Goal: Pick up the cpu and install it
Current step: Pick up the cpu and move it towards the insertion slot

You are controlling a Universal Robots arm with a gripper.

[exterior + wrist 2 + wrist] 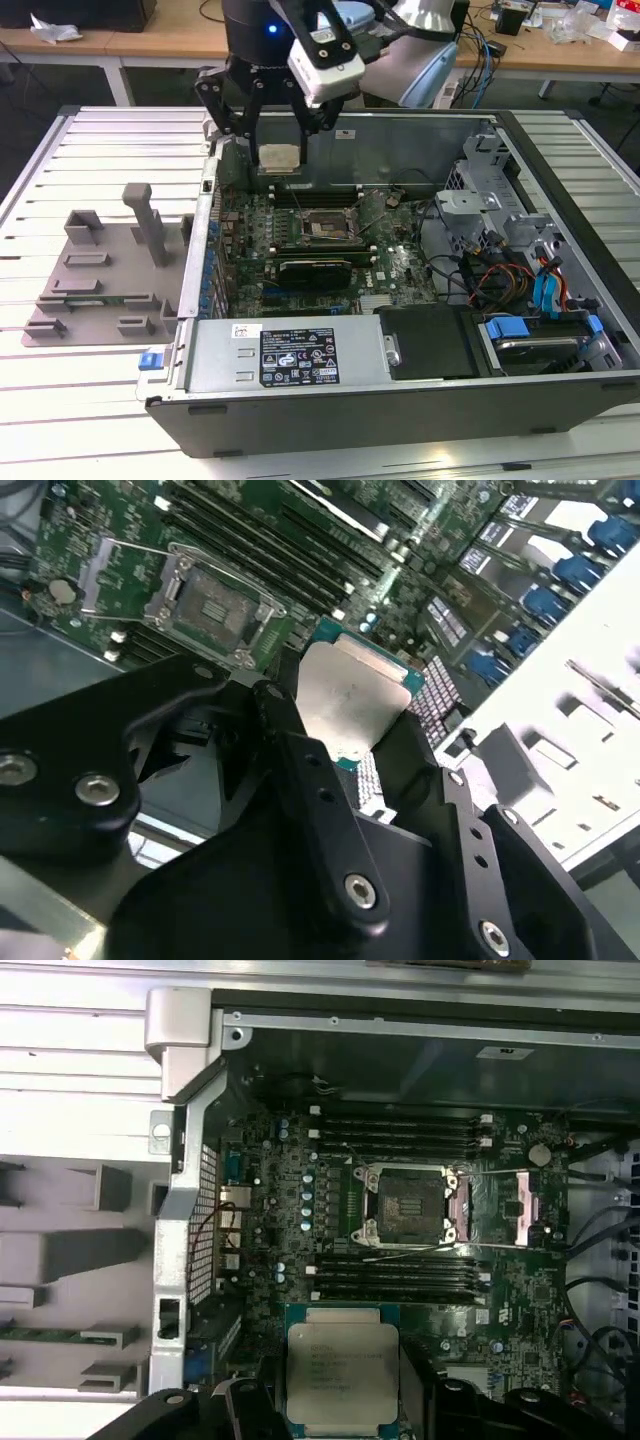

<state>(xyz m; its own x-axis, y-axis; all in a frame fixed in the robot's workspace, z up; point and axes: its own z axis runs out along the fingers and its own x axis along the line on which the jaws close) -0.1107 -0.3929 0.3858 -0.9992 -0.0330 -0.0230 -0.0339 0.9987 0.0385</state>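
1. Exterior view: a white slatted table (90, 150) carries an open computer case (400, 400), lying on its side with its inside facing up.
2. A green motherboard (400, 265) covers the case floor toward the exterior view's left.
3. A grey fixture (95, 290) with upright blocks lies on the table just beside the case, on the exterior view's left.
4. The black gripper (277, 150) hangs over the far part of the case, near its back wall and above the motherboard.
5. Its jaws are closed on the cpu (278, 160), clamping it by two opposite edges. In both wrist views a black finger presses each side of the chip.
6. The socket (327, 228) sits on the motherboard, nearer the camera than the cpu and toward the exterior view's right. In the first wrist view the socket (410, 1205) shows a dark square centre inside a metal rim, with nothing seated in it.
7. The cpu (342, 1370) is in the air, clear of the board and apart from the socket. Its silvery plate faces the wrist cameras, and a green edge shows along one side in the second wrist view (350, 695).
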